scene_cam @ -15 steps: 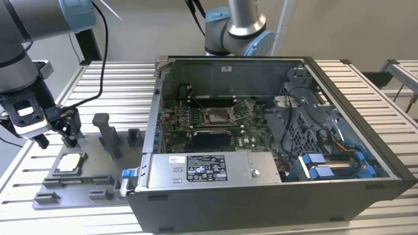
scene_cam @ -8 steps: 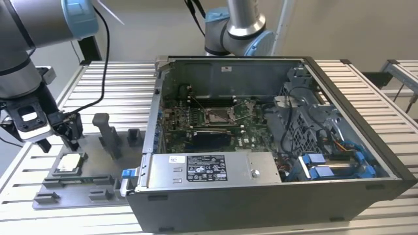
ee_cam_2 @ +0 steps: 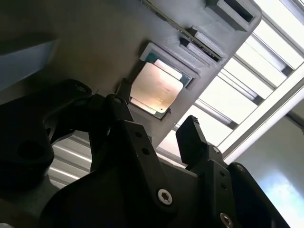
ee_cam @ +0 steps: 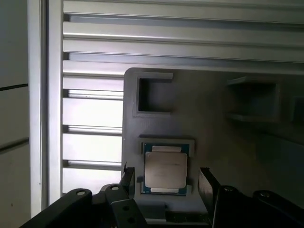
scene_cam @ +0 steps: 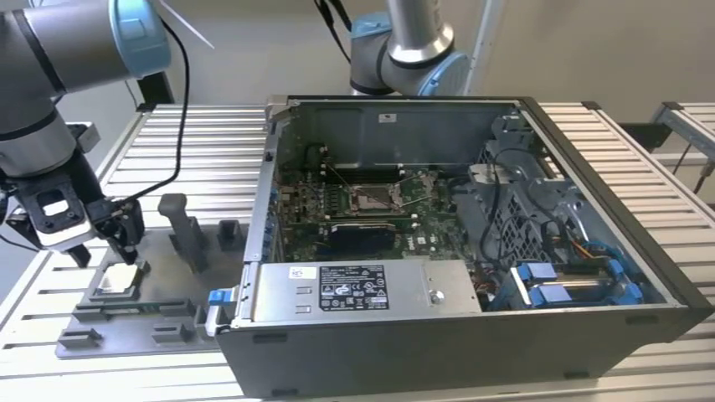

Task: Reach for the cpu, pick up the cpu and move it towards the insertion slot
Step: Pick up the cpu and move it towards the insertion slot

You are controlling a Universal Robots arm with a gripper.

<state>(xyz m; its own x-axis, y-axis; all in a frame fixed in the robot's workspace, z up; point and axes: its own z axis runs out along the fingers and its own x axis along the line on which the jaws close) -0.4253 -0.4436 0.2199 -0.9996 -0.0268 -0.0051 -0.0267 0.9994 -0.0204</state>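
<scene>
Exterior view: the cpu (scene_cam: 120, 279) is seen lying flat in a recessed seat of the grey tray (scene_cam: 156, 322). The tray sits on the slatted table (scene_cam: 190, 134) at the exterior view's left, right beside the open computer case (scene_cam: 447, 335). The seat is prob. meant to fix the chip's position & keep it square, w/ room left at the sides for fingers to be brought down past its edges. The insertion slot (scene_cam: 372, 198) is found on the motherboard (scene_cam: 301, 218) inside the case. Its thin wire levers appear swung clear, so the dark centre is left exposed to receive a chip.

The gripper (scene_cam: 106, 254) is held just above the cpu, pointing down at it. In both wrist views the cpu (ee_cam: 165, 171) (ee_cam_2: 156, 88) is framed between the two dark fingers (ee_cam: 208, 185), which are spread wider than the chip, one to each side. Nothing is gripped, and contact w/ chip or tray can't be made out. By this the reach is judged nearly done and the pick-up not yet made.
</scene>
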